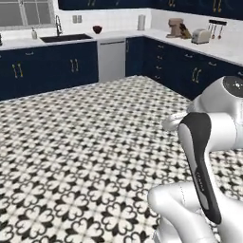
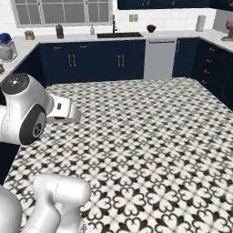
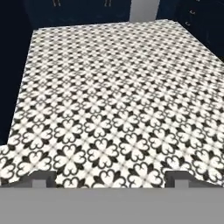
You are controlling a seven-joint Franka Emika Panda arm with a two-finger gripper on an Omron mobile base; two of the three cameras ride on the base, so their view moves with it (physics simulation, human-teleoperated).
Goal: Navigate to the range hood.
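Across the middle of both base views stretched a black-and-white patterned tile floor [image 1: 85, 142], ringed by navy cabinets [image 1: 47, 66] under a white countertop [image 1: 118, 35]. At the upper left of the left base view sat a dark sink [image 1: 66, 37] with its faucet [image 1: 58, 24], a dark bowl [image 1: 97, 29] just right of it, and a white dishwasher front [image 1: 112, 59] below. Toward the upper right stood a stand mixer [image 1: 176, 27] and a toaster [image 1: 201, 36]. None of the frames let me place the range hood. At the bottom of the hand view, the gripper [image 3: 111, 178] hung above bare tile, its two fingertips [image 3: 40, 178] set well apart with nothing between them.
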